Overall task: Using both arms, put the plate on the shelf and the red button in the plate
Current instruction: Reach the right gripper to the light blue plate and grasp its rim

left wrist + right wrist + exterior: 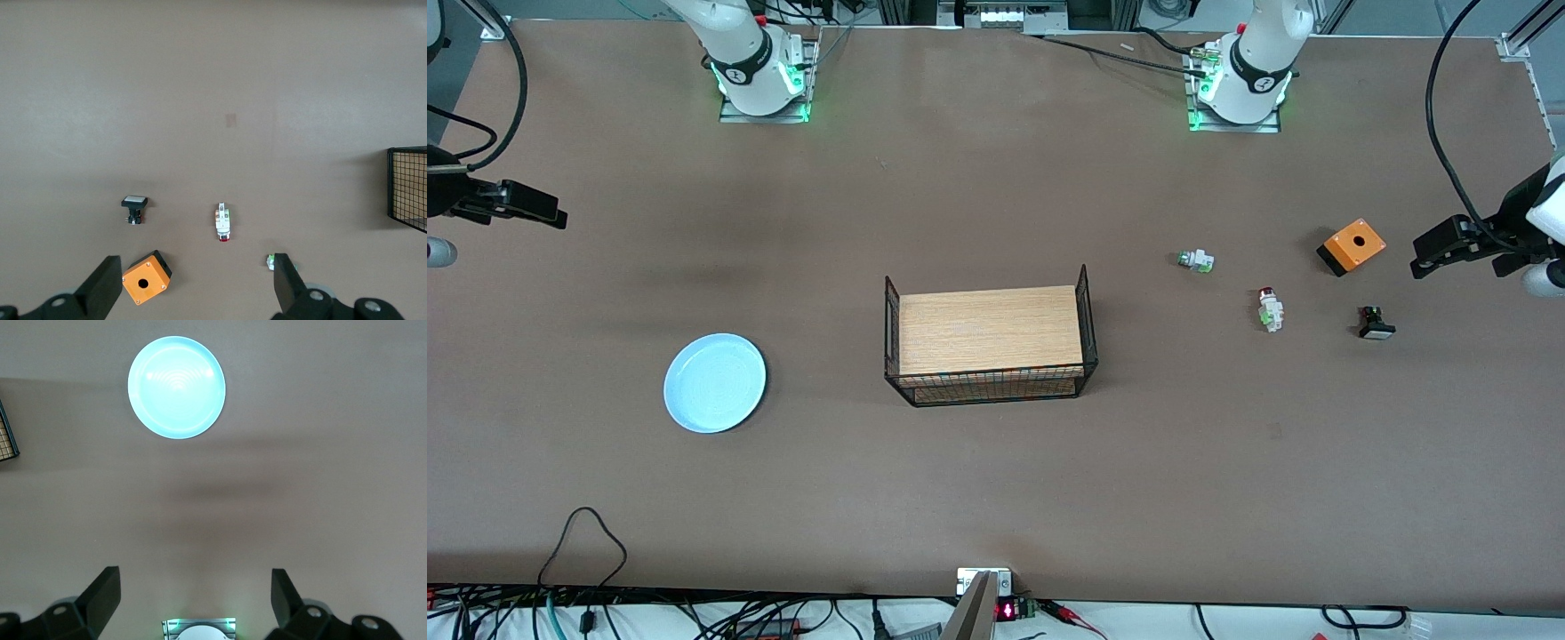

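Toward the right arm's end of the table lies the plate, flat and untouched, with the right gripper spread empty, well apart; come down squarely over one rim. Past the rack, the red button lies on its side, the left gripper gaping near the orange box; straddle its whitish body, not its capless twin.

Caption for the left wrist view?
Open left claw above the table, over the orange box, red button, black button.

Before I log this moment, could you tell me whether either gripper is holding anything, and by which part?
Nothing is held. The left gripper hangs open above the table's left-arm end; the right gripper hangs open above its right-arm end. The plate and red button lie untouched.
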{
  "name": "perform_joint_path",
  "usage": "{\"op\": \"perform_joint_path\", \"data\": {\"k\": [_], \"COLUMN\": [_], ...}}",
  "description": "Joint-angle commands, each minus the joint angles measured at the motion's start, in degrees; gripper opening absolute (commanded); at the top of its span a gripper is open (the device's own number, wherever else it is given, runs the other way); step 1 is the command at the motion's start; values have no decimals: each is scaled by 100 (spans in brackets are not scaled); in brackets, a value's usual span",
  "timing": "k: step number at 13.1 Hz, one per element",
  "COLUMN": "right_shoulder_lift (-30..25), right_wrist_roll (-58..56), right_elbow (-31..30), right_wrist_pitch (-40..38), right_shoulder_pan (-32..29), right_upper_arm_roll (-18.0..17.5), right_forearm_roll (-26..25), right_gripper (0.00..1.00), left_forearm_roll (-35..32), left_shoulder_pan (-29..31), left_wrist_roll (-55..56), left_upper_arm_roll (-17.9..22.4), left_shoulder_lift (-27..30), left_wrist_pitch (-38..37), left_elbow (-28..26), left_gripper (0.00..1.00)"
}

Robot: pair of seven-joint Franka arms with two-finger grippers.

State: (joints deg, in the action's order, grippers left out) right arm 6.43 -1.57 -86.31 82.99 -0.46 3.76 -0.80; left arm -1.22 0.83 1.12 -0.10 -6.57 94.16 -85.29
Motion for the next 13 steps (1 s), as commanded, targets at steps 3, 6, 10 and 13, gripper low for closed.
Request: {"op": "perform_joint_path", "data": {"k": [3, 6, 10, 13], "right_shoulder_lift": [279, 736, 1272, 1738], "right_wrist_roll": [-44, 7, 34, -54], "right_elbow": [44, 131, 140, 149], "right_wrist_pitch": [156, 586, 1183, 1492], "right_shoulder_pan": [-190, -262, -271, -454], "right_upper_arm_roll": [-24, -24, -24, -24], "right_forearm_roll": [9, 0, 44, 746], "right_gripper": [100, 100, 100, 100], "left_forearm_roll": [87, 87, 87, 87], "left_shoulder_pan": [5, 5, 5, 14], "left_wrist_roll": [2, 2, 2, 2], "left_upper_arm_roll": [10, 10, 10, 10], "left_shoulder_lift": [121, 121, 121, 121], "left_wrist_pitch": [68, 68, 59, 50], "left_elbow": [-128, -128, -128, -128], "left_gripper": [100, 100, 100, 100]}}
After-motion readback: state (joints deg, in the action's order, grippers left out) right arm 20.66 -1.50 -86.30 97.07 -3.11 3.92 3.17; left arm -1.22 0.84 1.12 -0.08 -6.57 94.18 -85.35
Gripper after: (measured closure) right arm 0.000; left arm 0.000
